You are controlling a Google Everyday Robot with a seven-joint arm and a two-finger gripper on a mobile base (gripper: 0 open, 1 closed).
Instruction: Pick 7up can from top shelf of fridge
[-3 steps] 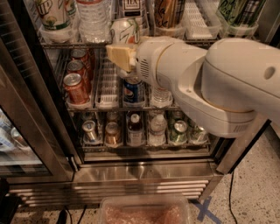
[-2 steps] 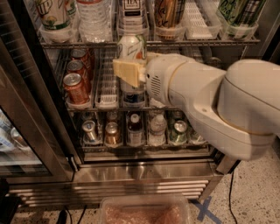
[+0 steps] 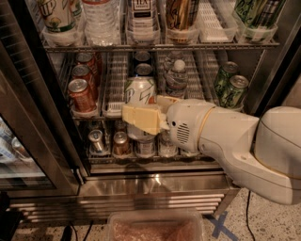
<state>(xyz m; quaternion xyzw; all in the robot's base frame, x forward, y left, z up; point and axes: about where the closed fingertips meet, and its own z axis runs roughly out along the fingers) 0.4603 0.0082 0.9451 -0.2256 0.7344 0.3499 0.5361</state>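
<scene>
My end effector [image 3: 146, 113] grips the 7up can [image 3: 139, 92], held before the fridge [image 3: 155, 186] at middle-rack height. Speckled floor [image 3: 265, 221] below.

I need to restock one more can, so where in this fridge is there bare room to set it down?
Free: the empty lane between the red cans and the 7up can held in the gripper; the empty tray beside the gold can on the top shelf. The bottom row of cans is crowded.
</scene>
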